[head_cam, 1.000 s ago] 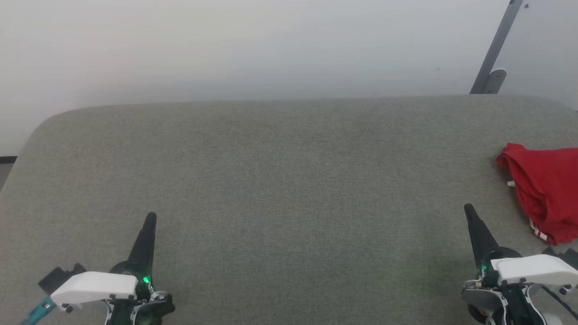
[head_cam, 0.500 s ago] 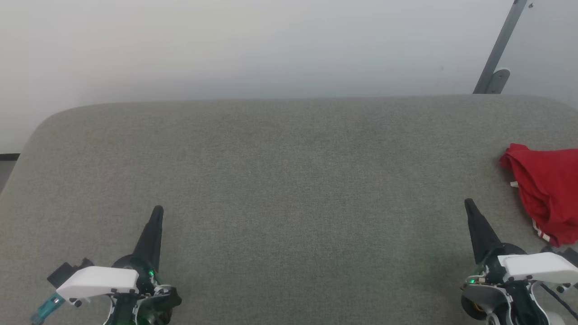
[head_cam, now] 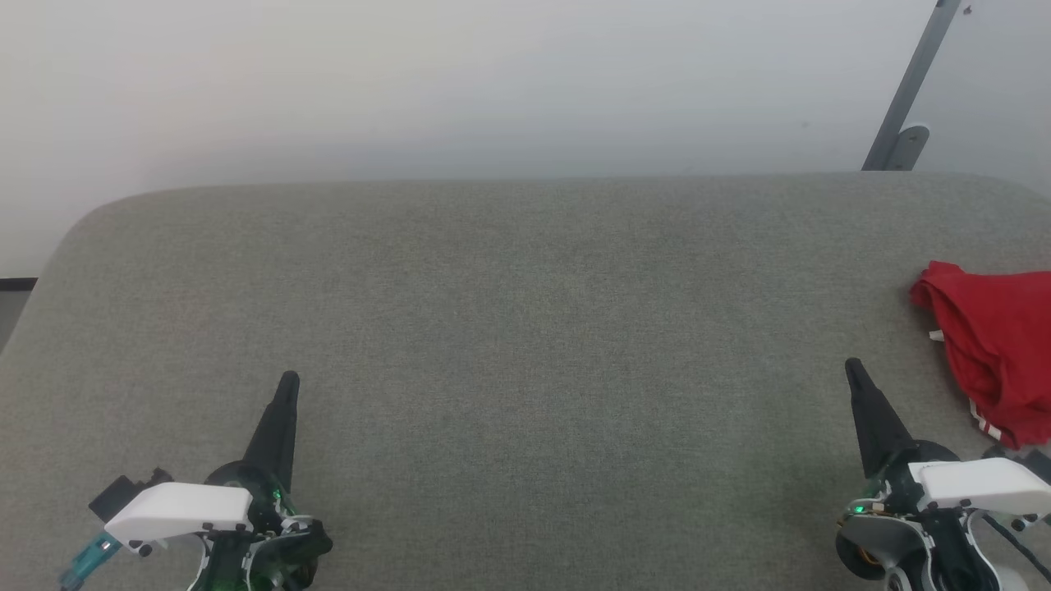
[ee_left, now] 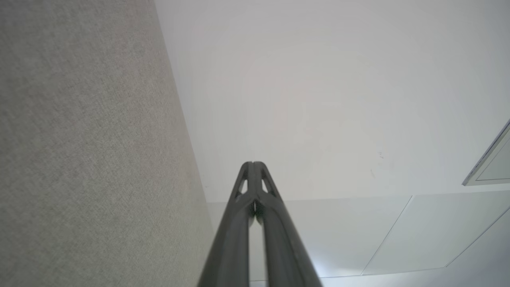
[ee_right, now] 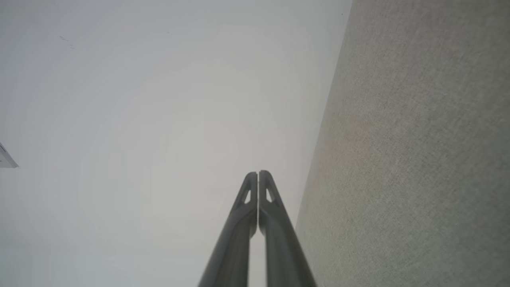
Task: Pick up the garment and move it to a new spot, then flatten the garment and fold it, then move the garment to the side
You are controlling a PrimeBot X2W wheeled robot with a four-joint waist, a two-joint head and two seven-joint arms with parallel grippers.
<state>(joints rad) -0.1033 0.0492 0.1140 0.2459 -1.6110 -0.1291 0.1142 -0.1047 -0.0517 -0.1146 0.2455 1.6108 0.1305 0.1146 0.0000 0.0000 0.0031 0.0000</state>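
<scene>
The light is soft and even, with no clear source; nothing is dim or burnt out. In the head view the wall (head_cam: 410,82) shades from a faint warm tint on the left to cooler grey on the right. The worktop (head_cam: 525,287) looks slightly soft all over. Shadows beside the left gripper (head_cam: 288,379) and right gripper (head_cam: 852,365) are weak and blurred, and a small green light glows at each base. In both wrist views the fingers (ee_left: 233,239) blur toward the bottom edge and the wall darkens toward the corners. A pale glare patch sits on a panel (ee_left: 318,259).
</scene>
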